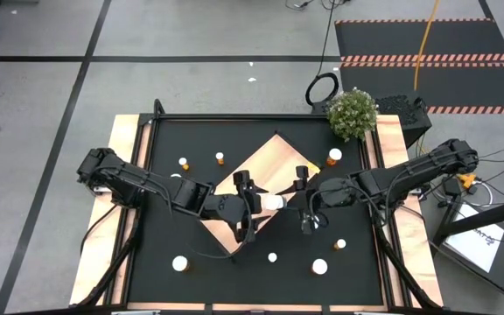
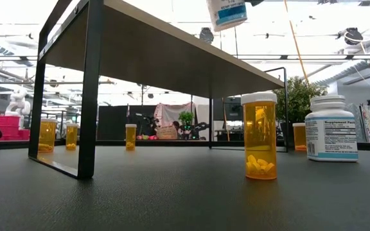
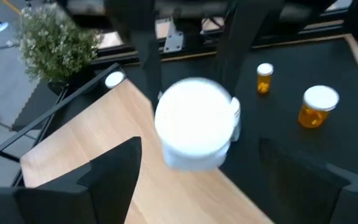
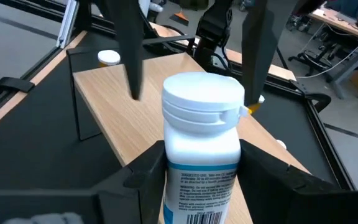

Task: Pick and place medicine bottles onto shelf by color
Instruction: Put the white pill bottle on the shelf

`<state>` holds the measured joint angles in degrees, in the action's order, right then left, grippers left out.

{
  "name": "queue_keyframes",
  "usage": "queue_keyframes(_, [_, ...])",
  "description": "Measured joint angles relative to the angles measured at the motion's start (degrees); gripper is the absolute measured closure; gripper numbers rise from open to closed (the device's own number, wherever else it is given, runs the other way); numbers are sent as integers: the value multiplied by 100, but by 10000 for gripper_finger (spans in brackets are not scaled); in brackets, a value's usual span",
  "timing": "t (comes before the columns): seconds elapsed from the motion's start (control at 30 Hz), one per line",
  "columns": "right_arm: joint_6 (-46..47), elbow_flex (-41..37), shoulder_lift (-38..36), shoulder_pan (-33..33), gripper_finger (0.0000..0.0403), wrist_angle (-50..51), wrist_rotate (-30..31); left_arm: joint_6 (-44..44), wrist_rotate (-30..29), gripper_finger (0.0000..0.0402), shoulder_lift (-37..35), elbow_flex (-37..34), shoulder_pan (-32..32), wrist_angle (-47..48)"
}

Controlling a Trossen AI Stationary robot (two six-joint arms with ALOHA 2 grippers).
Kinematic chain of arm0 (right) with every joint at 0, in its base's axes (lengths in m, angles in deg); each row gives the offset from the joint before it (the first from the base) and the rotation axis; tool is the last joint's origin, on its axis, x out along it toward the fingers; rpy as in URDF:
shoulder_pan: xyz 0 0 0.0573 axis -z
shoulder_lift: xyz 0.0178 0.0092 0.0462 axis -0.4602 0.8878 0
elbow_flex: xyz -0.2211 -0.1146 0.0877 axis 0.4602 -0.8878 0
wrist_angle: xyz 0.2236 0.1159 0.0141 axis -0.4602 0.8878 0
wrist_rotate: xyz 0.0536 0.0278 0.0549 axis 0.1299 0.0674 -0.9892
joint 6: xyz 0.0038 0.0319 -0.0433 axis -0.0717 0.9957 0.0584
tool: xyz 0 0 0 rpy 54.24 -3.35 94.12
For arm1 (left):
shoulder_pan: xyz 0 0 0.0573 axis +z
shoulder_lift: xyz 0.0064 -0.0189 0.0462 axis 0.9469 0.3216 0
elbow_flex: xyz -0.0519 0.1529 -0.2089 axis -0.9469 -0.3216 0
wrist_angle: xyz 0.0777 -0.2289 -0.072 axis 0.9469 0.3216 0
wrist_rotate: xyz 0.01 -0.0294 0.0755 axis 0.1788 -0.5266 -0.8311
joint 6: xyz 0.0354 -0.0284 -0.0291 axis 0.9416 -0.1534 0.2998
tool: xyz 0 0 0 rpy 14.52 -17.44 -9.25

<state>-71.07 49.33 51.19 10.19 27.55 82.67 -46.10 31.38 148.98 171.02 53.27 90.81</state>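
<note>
Two grippers meet: right gripper pinches a white bottle; left gripper spread.

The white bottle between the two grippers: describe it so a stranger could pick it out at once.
Find the pale wood shelf set diamond-wise mid-table. Above its lower right edge, the right gripper holds a white bottle, the open left gripper facing it. Unlike the others, it is off the black table, white with a blue-printed label.

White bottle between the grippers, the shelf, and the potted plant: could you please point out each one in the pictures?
White bottle (image 4: 202, 134), right wrist view, on its body below the cap.
Shelf (image 1: 269, 166), high view, on bare pale wood.
Potted plant (image 1: 353, 112), high view, on its foliage.
</note>
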Motion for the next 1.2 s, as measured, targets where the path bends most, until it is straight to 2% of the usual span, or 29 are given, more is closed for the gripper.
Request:
queue_keyframes(0.13, [-12, -133, -133, 0, 232, -103, -178, -17, -9, 102, 2, -2, 37, -19])
queue_keyframes(0.43, [-217, -914, -726, 44, 232, -1090, -427, 169, -12, 105, 179, -9, 26, -128])
queue_keyframes(0.63, [-273, -1278, -1162, 37, 232, -1716, -753, 559, 24, 105, 636, -11, 50, -1057])
queue_keyframes(0.77, [-341, -1461, -1278, 37, 232, -2024, -852, 774, 27, 105, 862, -14, 78, -1824])
queue_keyframes(0.87, [-404, -1561, -1305, 37, 232, -2250, -972, 757, -96, 109, 881, -15, 103, -2052])
queue_keyframes(1.0, [-411, -1589, -1312, 37, 232, -2250, -1029, 609, -188, 135, 842, -15, 129, -2092])
queue_keyframes(1.2, [-400, -1589, -1313, 37, 232, -2278, -1018, 608, -238, 199, 824, -15, 92, -2070])
